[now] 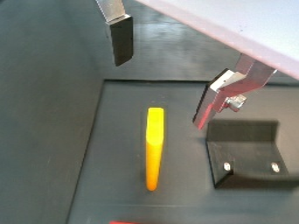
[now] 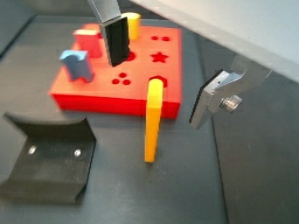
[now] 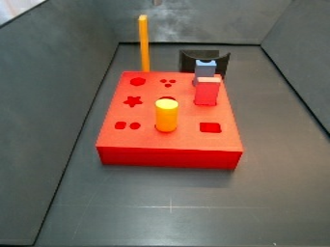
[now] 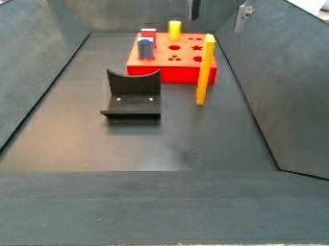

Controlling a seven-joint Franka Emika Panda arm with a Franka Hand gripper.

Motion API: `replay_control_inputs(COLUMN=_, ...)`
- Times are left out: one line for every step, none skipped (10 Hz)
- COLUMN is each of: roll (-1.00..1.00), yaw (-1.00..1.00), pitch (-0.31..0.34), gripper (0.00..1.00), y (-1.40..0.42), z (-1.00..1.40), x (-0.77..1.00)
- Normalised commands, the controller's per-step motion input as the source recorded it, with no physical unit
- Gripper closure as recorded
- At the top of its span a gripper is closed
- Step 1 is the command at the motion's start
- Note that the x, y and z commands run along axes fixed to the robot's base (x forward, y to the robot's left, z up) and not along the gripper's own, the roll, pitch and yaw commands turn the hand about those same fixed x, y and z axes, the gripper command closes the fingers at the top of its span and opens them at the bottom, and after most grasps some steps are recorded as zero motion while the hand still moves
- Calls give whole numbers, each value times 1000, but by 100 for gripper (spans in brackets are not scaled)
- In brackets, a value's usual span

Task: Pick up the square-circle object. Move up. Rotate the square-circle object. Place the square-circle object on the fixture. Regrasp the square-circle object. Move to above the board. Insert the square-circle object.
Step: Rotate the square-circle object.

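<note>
- Gripper (image 2: pixel 158 66) — wide open and holding nothing; its flat silver fingers (image 1: pixel 121 35) with dark pads show in both wrist views, hanging above the floor.
- Yellow-orange bar (image 2: pixel 152 120) stands upright on the dark floor, apart from both fingers and lower than them, roughly under the gap between them in both wrist views (image 1: pixel 155 147).
- In a side view the bar (image 4: pixel 203 68) stands just beside the edge of the red board (image 4: pixel 184 65); whether they touch cannot be told.
- Black fixture (image 4: pixel 131 94) sits on the floor near the board, well apart from the bar.
- On the board: a short yellow cylinder (image 3: pixel 167 115), a small red block (image 3: pixel 206 92) and a blue-grey piece (image 3: pixel 206 68).
</note>
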Motion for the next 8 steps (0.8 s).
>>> replay_control_inputs(roll=-15, yaw=-1000, pitch=16, gripper=0, y=12, z=-28, x=28)
replay_control_inputs(roll=-17, yaw=-1000, pitch=19, gripper=0, y=12, z=-27, x=28)
replay_control_inputs(roll=-19, yaw=-1000, pitch=20, gripper=0, y=12, z=-27, x=28)
replay_control_inputs(roll=-21, yaw=-1000, pitch=22, gripper=0, y=12, z=-27, x=28)
replay_control_inputs(roll=-23, yaw=-1000, pitch=25, gripper=0, y=12, z=-26, x=28)
replay_control_inputs(roll=-27, yaw=-1000, pitch=30, gripper=0, y=12, z=-26, x=28)
replay_control_inputs(roll=-32, yaw=-1000, pitch=34, gripper=0, y=12, z=-26, x=28)
replay_control_inputs(roll=-38, yaw=-1000, pitch=41, gripper=0, y=12, z=-25, x=28)
